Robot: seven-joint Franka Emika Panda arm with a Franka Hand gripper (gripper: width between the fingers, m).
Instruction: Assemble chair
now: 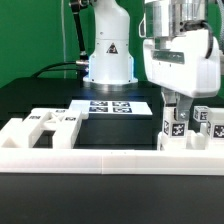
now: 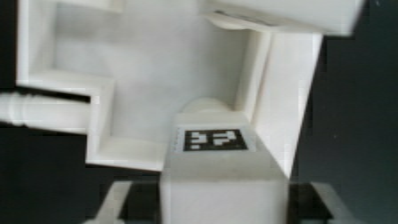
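Low over the tagged chair bar (image 2: 219, 172) with the gripper (image 1: 178, 113), jaws set either side of it. Most likely clamped tight, not merely close. Just beside, more tagged chair pieces (image 1: 213, 127) at the exterior view's right. Further out, slotted chair panels (image 1: 45, 126) at the exterior view's left by the border rail (image 1: 100, 156), and the marker board (image 1: 113, 105) flat mid-table.

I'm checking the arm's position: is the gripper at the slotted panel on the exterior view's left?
No, the gripper is at the tagged white piece on the exterior view's right.
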